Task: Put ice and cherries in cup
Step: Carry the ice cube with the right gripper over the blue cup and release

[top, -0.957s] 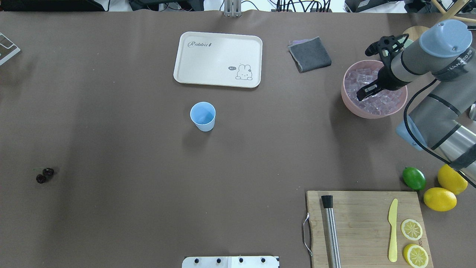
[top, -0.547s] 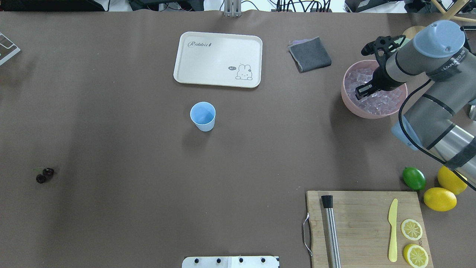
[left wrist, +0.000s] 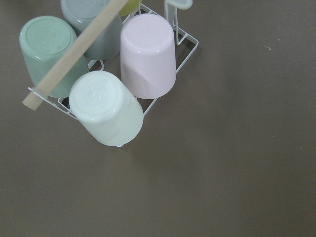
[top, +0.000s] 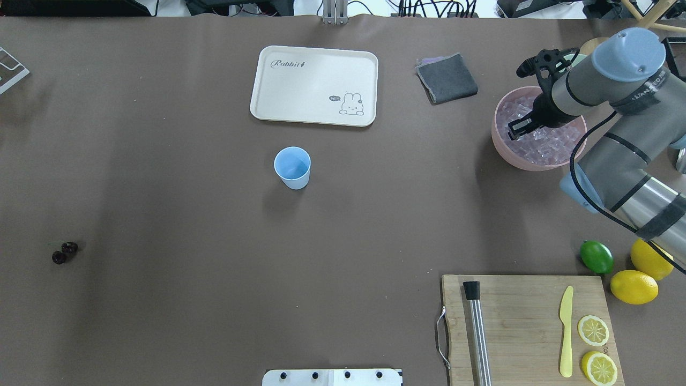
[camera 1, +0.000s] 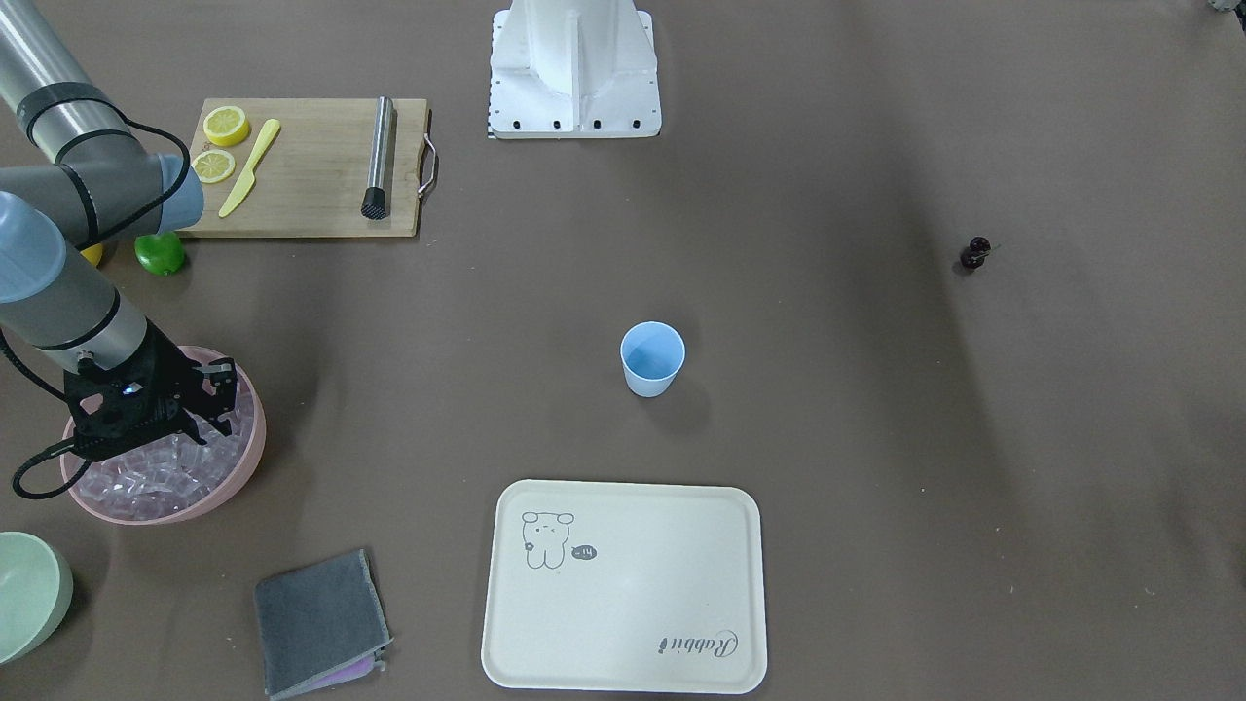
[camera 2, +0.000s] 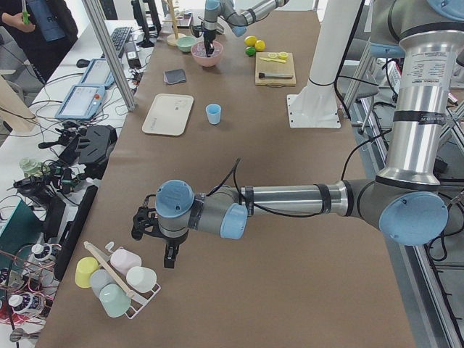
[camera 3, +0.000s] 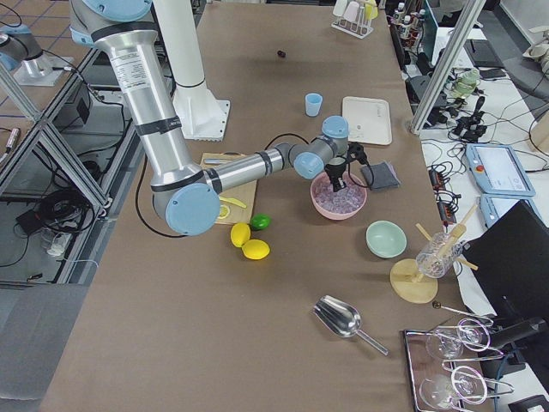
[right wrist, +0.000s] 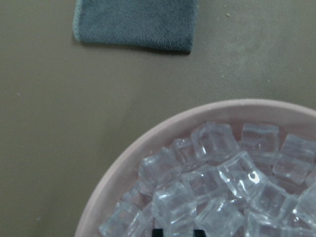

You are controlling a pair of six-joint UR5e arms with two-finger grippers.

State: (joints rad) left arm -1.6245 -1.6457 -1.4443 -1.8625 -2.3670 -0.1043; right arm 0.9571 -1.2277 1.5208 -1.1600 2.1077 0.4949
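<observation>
Black right claw (top: 515,129) dipped steeply among glassy, tumbled ice (right wrist: 212,187) in the round pink bowl (top: 506,156), tips narrowly parted; grip on any cube impossible to tell. Grey arm (top: 605,88) bent above. Tapered blue cup (top: 292,167) mid-worktop (top: 161,161); dark cherries (top: 64,252) far left.

**Clearances about the cup (top: 292,167).** The cup stands alone on bare table (top: 161,161), open from above and on every side. Just beyond it, away from the robot, lies a flat tray (top: 314,86). Far to the cup's right, the pink bowl (top: 509,158) is taken up by the right gripper (top: 517,130) and its arm. A folded cloth (top: 446,78) lies between tray and bowl. Right of the cup and nearer the robot, a cutting board (top: 525,327) carries a steel rod (top: 477,338), a knife (top: 566,332) and lemon slices (top: 593,330). Well left of the cup, the cherries (top: 64,252) lie on open table.
</observation>
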